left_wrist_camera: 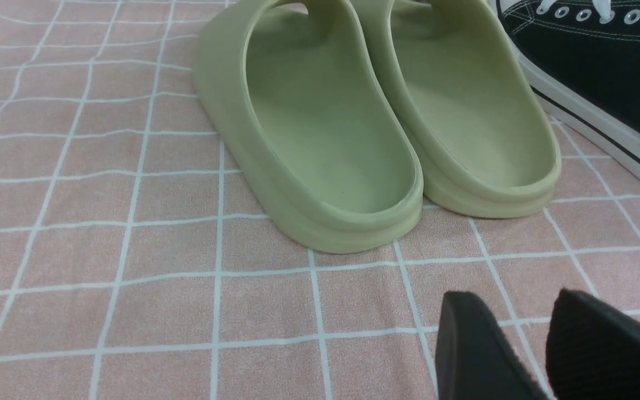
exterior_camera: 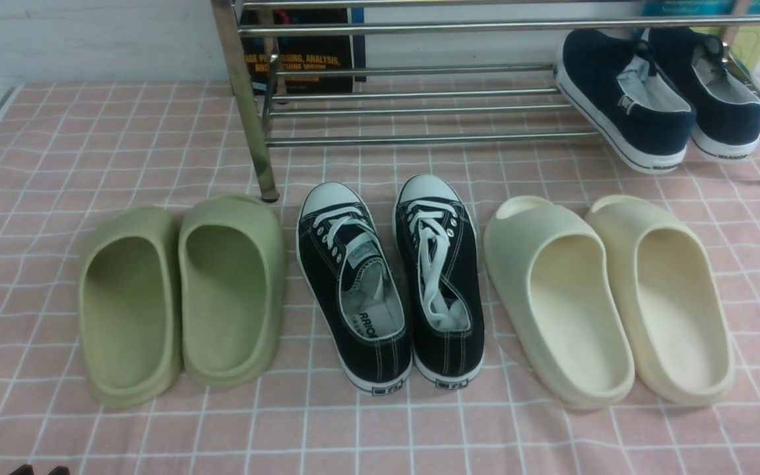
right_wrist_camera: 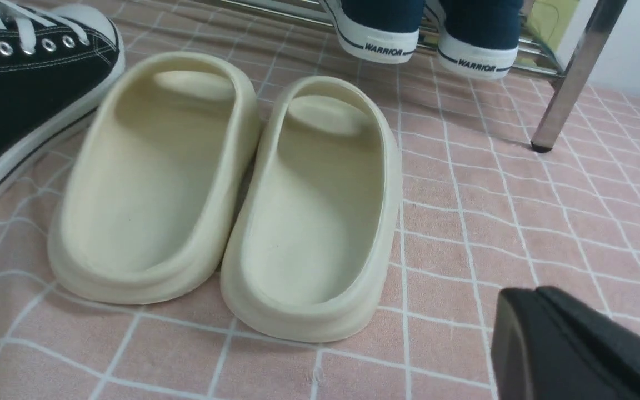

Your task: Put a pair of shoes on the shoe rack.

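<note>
Pincers: left gripper [left_wrist_camera: 525, 339] stood with its two dark fingers apart and nothing between them, low over the pink checked cloth [left_wrist_camera: 131, 278]; right gripper [right_wrist_camera: 570, 344] had its jaws pressed together, empty
Left wrist view only: green slippers [left_wrist_camera: 375, 122] lay just ahead of the open fingers, heels toward the camera; the side of one black lace-up sneaker [left_wrist_camera: 603, 72] showed beside them
Right wrist view only: cream slippers [right_wrist_camera: 225, 194] lay ahead of the closed jaws; the word WARRIOR was readable on the white heels of the pair of shoes [right_wrist_camera: 431, 33]; one chrome post foot stood on the cloth
Front view only: whole row visible, green slippers on the robot's left, black lace-ups in the middle, cream slippers on the right; only dark tips of the left gripper showed at the lower edge, the right gripper out of sight
Task's things: both navy shoes rested side by side, heels forward and tilted, on the lower bars of the shoe rack [exterior_camera: 419, 105] at its right end
Behind the rack: book [exterior_camera: 301, 49] leaning upright
</note>
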Tool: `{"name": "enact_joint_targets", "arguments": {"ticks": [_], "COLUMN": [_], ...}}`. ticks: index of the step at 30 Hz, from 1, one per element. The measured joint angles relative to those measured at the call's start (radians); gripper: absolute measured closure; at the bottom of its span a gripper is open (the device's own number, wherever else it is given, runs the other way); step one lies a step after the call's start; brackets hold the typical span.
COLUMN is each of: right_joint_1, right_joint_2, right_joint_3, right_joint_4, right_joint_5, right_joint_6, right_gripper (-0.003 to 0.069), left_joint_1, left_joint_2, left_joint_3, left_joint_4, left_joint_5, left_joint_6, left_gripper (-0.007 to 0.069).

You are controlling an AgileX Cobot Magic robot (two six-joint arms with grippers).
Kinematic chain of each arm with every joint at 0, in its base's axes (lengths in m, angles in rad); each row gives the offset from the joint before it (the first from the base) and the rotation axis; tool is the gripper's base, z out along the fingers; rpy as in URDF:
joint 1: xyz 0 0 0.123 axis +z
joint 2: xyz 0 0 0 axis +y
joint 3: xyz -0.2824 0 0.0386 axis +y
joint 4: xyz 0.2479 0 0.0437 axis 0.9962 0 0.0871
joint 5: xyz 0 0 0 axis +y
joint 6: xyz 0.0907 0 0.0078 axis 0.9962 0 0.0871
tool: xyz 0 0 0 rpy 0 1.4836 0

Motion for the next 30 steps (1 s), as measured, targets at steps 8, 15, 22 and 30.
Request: {"name": "enact_joint_targets", "arguments": {"ticks": [8, 15, 22, 30], "right_joint_1": [0.0, 0.0, 0.0, 0.0], "right_joint_2": [-0.001, -0.001, -0.001, -0.001], "right_joint_3": [0.0, -0.004, -0.008, -0.008], "right_joint_4": [-0.005, -0.065, -0.065, -0.065], "right_joint_5": [0.002, 0.114, 0.131, 0.132], "right_joint_6": [0.088, 0.317, 0.341, 0.342], "right_gripper": [0.0672, 0.0672, 0.0671, 0.0666], "left_joint_1": [0.0, 0.0, 0.0, 0.0], "left_joint_2": [0.0, 0.0, 0.0, 0.0], "left_joint_3": [0.0, 0.0, 0.0, 0.0], "left_joint_4": [0.0, 0.0, 0.0, 0.0], "left_joint_5": [0.0, 0.0, 0.0, 0.0], "left_joint_6": [0.0, 0.0, 0.0, 0.0], "left_gripper": [0.0385, 0.0385, 0.0385, 0.0385]}}
